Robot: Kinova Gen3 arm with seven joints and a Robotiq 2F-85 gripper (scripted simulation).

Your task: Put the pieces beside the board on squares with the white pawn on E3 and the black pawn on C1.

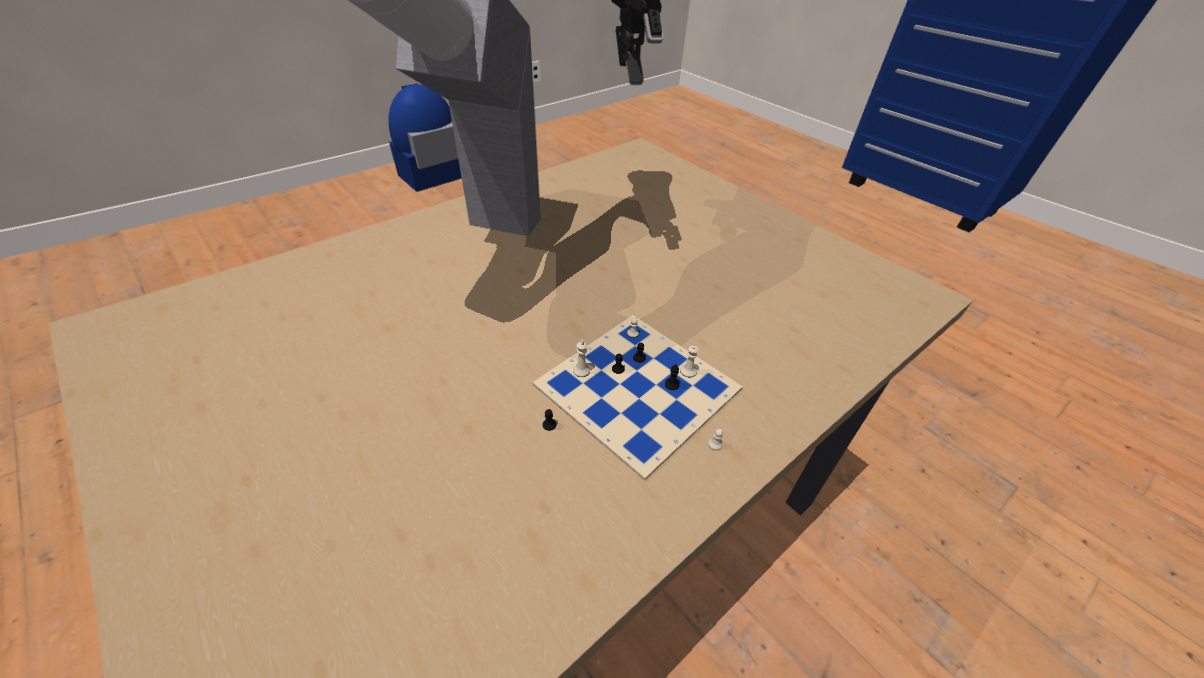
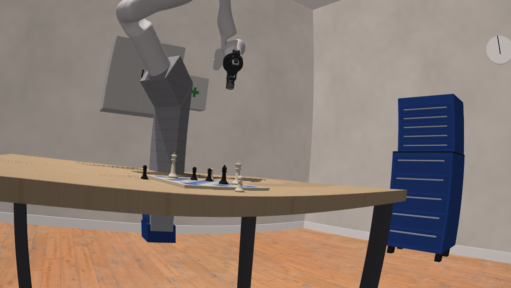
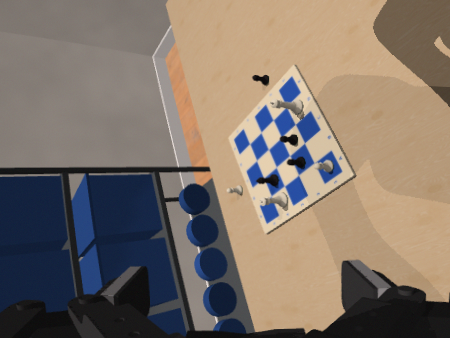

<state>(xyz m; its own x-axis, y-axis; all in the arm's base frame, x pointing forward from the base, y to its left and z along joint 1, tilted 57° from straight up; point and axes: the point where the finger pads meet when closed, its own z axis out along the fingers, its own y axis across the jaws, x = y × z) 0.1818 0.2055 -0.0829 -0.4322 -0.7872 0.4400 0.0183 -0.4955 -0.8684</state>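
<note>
The loose white pawn [image 1: 716, 441] [image 2: 240, 186] [image 3: 236, 190] stands upright beside the board [image 1: 642, 446] [image 2: 260, 188] [image 3: 346, 173], on the table. The loose black pawn [image 1: 549, 421] [image 2: 144, 173] [image 3: 263, 79] stands upright off another side. On the board stand a white king [image 1: 581, 363], a white queen [image 1: 690, 364], a black bishop [image 1: 673, 380], two black pawns and, on a blue corner square, another white pawn [image 1: 633, 330]. The edge labels are too small to read. My gripper [image 1: 638, 48] [image 2: 232, 72] [image 3: 244, 285] is open and empty, high above the table, away from all pieces.
The two black pawns on the board, one [image 1: 619, 365] and the other [image 1: 640, 354], stand close together near the king. The arm's grey pedestal [image 1: 498, 168] rises behind the board. A blue drawer cabinet [image 1: 952, 101] [image 2: 418, 200] stands beyond the table.
</note>
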